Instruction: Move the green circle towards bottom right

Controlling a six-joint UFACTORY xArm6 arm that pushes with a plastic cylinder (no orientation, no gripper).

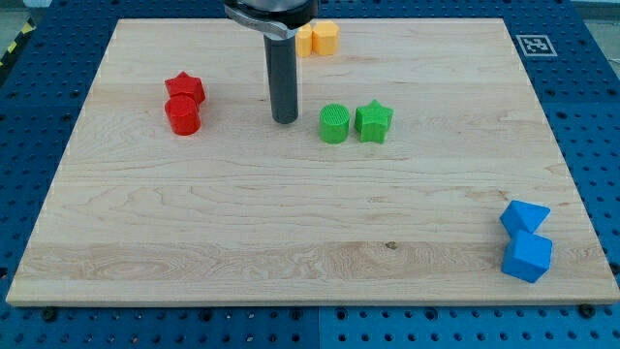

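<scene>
The green circle (pixel 334 124) stands on the wooden board just above the middle. A green star (pixel 373 121) stands just to its right, with a narrow gap between them. My tip (pixel 285 119) is on the board a short way to the left of the green circle, with a small gap between them. The dark rod rises from there to the view's top edge.
A red star (pixel 184 88) and a red circle (pixel 182 115) sit together at the upper left. Two yellow blocks (pixel 319 39) sit at the top, partly behind the rod. Two blue blocks (pixel 526 242) sit at the lower right near the board's edge (pixel 601 291).
</scene>
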